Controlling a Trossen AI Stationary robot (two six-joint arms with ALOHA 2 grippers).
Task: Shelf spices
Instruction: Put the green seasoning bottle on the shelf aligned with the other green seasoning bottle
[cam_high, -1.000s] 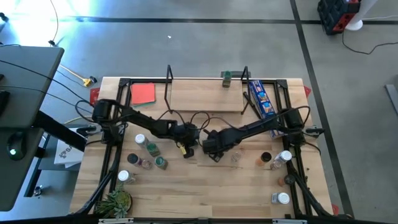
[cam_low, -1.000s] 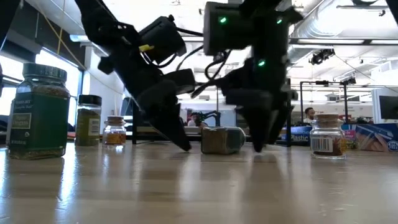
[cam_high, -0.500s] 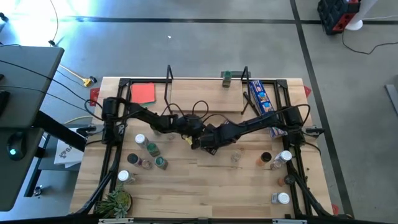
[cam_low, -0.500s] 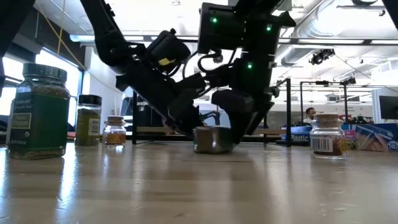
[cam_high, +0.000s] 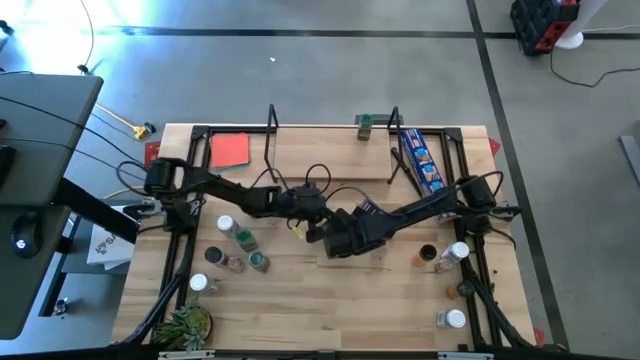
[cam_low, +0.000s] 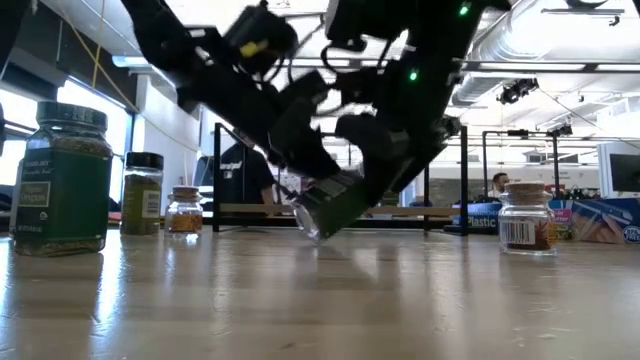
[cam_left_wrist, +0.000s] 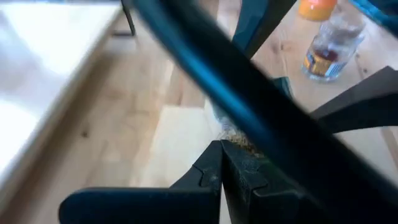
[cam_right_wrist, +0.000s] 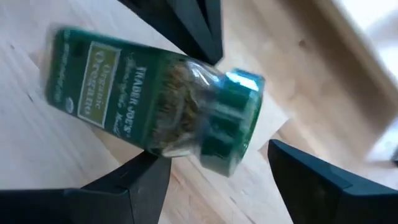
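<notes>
Right now the oregano jar (cam_right_wrist: 155, 106) sits at the middle of the table (cam_high: 300, 310), tilted with its base low and its green cap up. The right gripper (cam_right_wrist: 214, 158) straddles it, fingers wide apart on either side of the cap end and clamped on nothing. The left gripper (cam_left_wrist: 221, 152) is pressed in just beside it, its fingers closed tip to tip and holding nothing.

The risk is that the jar rolls. It is round and half-tipped, so a nudge from the closed left fingers could send it off before the right fingers close. If they close on the cap's rim and not on the body, it could squirt out. The two arms are also crowded together, and a cable could snag.

The shelf (cam_high: 330, 155) stands well apart at the far side, with one green-capped jar (cam_high: 365, 124) at its far edge. Six jars (cam_high: 243, 240) cluster at the near left. About five more (cam_high: 458, 252) are scattered at the near right, though two overlap there. That leaves one jar between the grippers.
</notes>
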